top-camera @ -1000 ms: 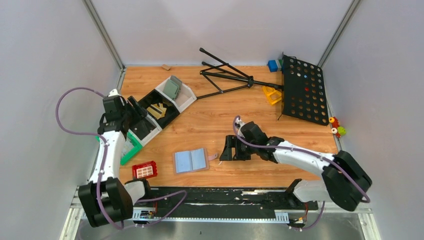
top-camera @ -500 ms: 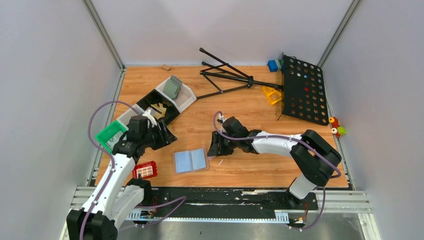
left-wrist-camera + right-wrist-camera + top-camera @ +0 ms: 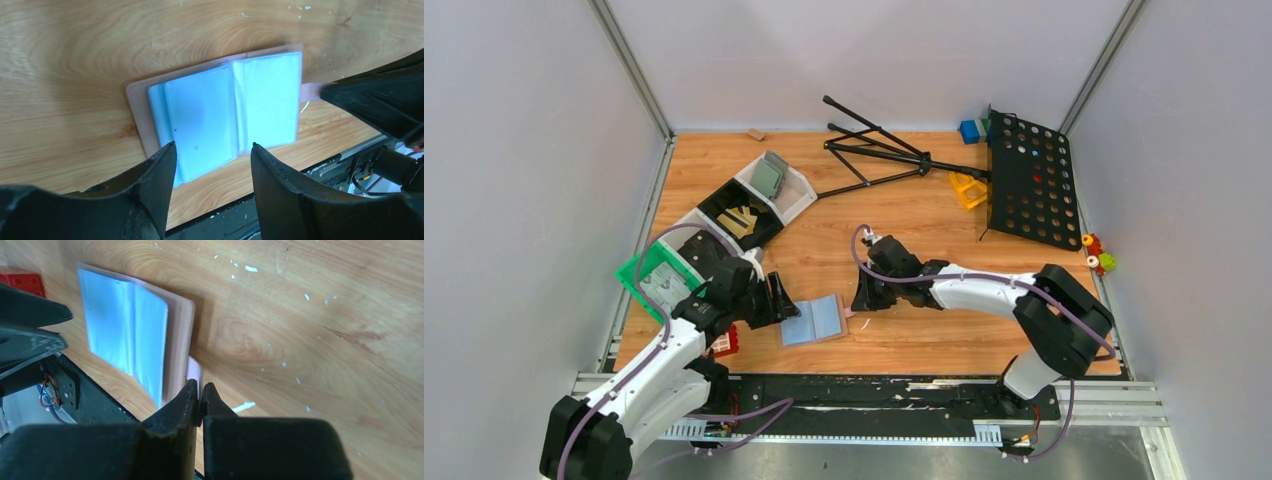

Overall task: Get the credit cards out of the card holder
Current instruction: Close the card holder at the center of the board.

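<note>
Top external view: card holder (image 3: 814, 320) laid open on bench (image 3: 904, 220), turned slightly since a second ago. Left fingers (image 3: 160, 170), since brought across, held wide astride its edge. Right fingers (image 3: 187, 395), since closed, pinched on its salmon tab (image 3: 194, 367).

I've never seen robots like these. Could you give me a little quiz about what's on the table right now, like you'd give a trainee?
1. True or false: the card holder lies closed.
2. Which arm's fingers are pinched shut: A, left; B, right?
3. What colour are the card holder's open pages?
Key: 1 false, it lies open. 2 B: the right fingers are shut on the pink tab, while the left fingers stand open. 3 light blue.
</note>
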### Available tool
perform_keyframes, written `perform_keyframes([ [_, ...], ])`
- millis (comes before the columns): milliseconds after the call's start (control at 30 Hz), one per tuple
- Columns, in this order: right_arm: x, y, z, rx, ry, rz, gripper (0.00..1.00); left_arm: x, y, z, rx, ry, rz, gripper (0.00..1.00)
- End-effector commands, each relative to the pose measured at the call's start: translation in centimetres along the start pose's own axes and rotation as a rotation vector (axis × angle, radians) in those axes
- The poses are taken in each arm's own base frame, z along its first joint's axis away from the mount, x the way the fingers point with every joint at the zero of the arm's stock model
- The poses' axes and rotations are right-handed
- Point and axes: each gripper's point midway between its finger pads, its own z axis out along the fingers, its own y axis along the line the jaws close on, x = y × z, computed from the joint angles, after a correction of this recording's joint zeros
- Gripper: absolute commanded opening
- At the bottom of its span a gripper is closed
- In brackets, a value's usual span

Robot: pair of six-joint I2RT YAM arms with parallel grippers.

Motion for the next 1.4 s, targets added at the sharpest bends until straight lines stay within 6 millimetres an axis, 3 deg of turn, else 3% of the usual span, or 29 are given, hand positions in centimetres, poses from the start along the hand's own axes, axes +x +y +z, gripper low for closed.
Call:
perform_keyframes([
  [0, -1.1, -0.5, -2.5, 0.040, -0.067, -0.058, 0.00, -0.2, -1.5, 0.8, 0.065, -0.042, 0.016, 0.64],
  [100, -0.9, -0.5, -3.6, 0.026, -0.075, -0.058, 0.00, 0.9, -2.8, 1.4, 0.135, -0.005, 0.013, 0.64],
  [267, -0.6, 1.1, -5.2, -0.062, -0.085, -0.065, 0.00, 2.2, -3.8, 2.1, 0.170, 0.027, 0.037, 0.65],
  [600, -1.3, 6.5, -8.0, -0.333, -0.116, -0.116, 0.00, 3.0, -2.4, 2.5, 0.105, 0.054, 0.075, 0.66],
  [700, -1.7, 8.2, -7.9, -0.419, -0.123, -0.132, 0.00, 3.3, -1.9, 2.7, 0.089, 0.070, 0.087, 0.61],
  [900, -2.1, 9.1, -5.5, -0.461, -0.096, -0.117, 0.00, 3.9, -1.7, 3.0, 0.080, 0.109, 0.092, 0.58],
  [1033, -2.3, 9.4, -3.7, -0.489, -0.100, -0.121, 0.00, 3.2, -2.4, 2.6, 0.123, 0.051, 0.082, 0.48],
  [1167, -2.4, 9.2, -1.4, -0.499, -0.093, -0.113, 0.00, 3.2, -1.4, 2.6, 0.089, 0.030, 0.083, 0.43],
  [1233, -2.5, 9.1, -0.6, -0.498, -0.085, -0.098, 0.07, 3.4, -1.0, 2.6, 0.072, 0.036, 0.090, 0.43],
  [1367, -2.2, 8.0, 0.5, -0.427, -0.048, -0.069, 0.33, 3.5, -0.6, 2.6, 0.057, 0.043, 0.097, 0.42],
])
